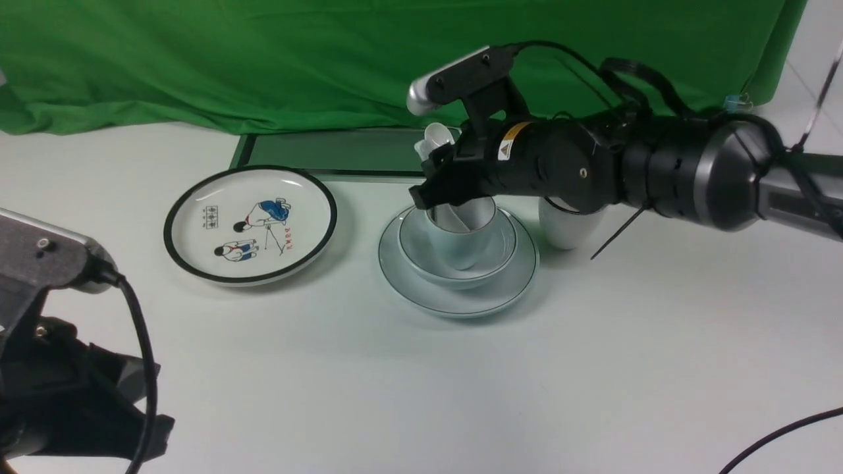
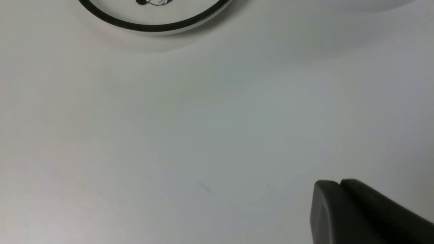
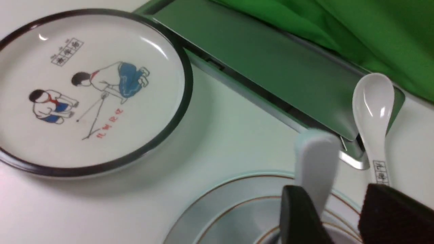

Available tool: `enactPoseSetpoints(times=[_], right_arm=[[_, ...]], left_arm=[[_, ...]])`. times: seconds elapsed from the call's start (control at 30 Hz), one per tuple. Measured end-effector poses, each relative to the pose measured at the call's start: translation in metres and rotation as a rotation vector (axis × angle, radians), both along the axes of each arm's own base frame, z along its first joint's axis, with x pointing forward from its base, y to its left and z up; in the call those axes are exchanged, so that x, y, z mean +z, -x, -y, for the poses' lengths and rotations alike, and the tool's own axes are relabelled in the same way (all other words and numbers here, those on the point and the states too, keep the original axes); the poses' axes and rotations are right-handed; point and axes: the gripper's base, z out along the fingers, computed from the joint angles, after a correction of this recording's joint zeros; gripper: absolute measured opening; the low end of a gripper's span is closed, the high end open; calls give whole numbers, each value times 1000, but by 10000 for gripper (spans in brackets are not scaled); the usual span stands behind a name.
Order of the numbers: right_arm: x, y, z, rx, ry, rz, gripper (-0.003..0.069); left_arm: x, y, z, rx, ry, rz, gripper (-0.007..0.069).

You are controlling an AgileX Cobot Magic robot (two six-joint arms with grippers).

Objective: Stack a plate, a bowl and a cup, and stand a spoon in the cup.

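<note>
Now my right fingers (image 3: 298, 217) stand parted either side of the spoon (image 3: 317, 162), whose handle rises between them from the cup (image 1: 462, 247) nested in the bowl (image 1: 502, 258) on the plate (image 1: 461, 303), while my left fingers (image 2: 356, 210), closed on nothing, hang well apart over the bench (image 1: 421, 395).

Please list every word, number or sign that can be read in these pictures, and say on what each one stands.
No text is sharp enough to quote.
On the cartoon plate: three boxed characters and a row of red characters, both too blurred to read.
On the printed spoon: handle marks in a box, too blurred to read.
On the right arm: a yellow warning sticker with a triangle sign, no legible words.
</note>
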Motion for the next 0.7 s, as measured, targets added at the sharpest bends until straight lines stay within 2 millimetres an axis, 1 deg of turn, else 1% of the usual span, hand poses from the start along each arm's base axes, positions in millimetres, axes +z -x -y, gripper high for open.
enactPoseSetpoints(times=[0.07, 0.1, 0.13, 0.2, 0.23, 0.27, 0.3, 0.33, 0.37, 0.4, 0.43, 0.47, 0.53, 0.57, 0.6, 0.63, 0.67, 0.7], right_arm=[[28, 12, 9, 16, 30, 19, 195], [31, 13, 10, 17, 34, 22, 195], [53, 24, 18, 27, 65, 39, 147], [86, 45, 34, 31, 119, 53, 87], [88, 47, 37, 31, 139, 44, 75], [110, 65, 52, 22, 182, 38, 32], [116, 75, 59, 15, 204, 23, 18], [121, 79, 62, 13, 201, 30, 17], [128, 98, 76, -5, 210, 13, 13], [131, 108, 83, -9, 207, 17, 12], [131, 123, 93, -12, 200, 24, 11], [133, 134, 100, -14, 187, 40, 11], [120, 160, 116, -18, 161, 53, 11], [115, 160, 116, -16, 167, 46, 11], [99, 187, 132, -21, 131, 66, 11], [82, 200, 140, -13, 122, 75, 11], [69, 212, 148, -6, 104, 100, 13], [62, 219, 151, -1, 90, 119, 13]], left_arm=[[9, 9, -4, -1, 24, 67, -36], [11, 11, -4, -1, 28, 76, -36], [19, 19, -7, -4, 49, 153, -36], [27, 34, -14, -8, 89, 281, -36], [28, 36, -14, -9, 93, 300, -36], [29, 49, -20, -13, 118, 397, -36], [29, 55, -22, -14, 129, 441, -36], [29, 58, -23, -15, 134, 458, -36], [24, 68, -27, -18, 154, 524, -36], [19, 73, -29, -20, 166, 555, -36], [13, 77, -30, -22, 174, 581, -36], [9, 81, -31, -23, 178, 599, -36], [1, 87, -34, -27, 177, 653, -36], [2, 87, -34, -27, 178, 660, -36], [-3, 91, -36, -29, 171, 690, -36], [-5, 92, -37, -29, 170, 699, -36], [-7, 92, -37, -30, 167, 700, -36], [-9, 92, -37, -30, 165, 697, -36]])
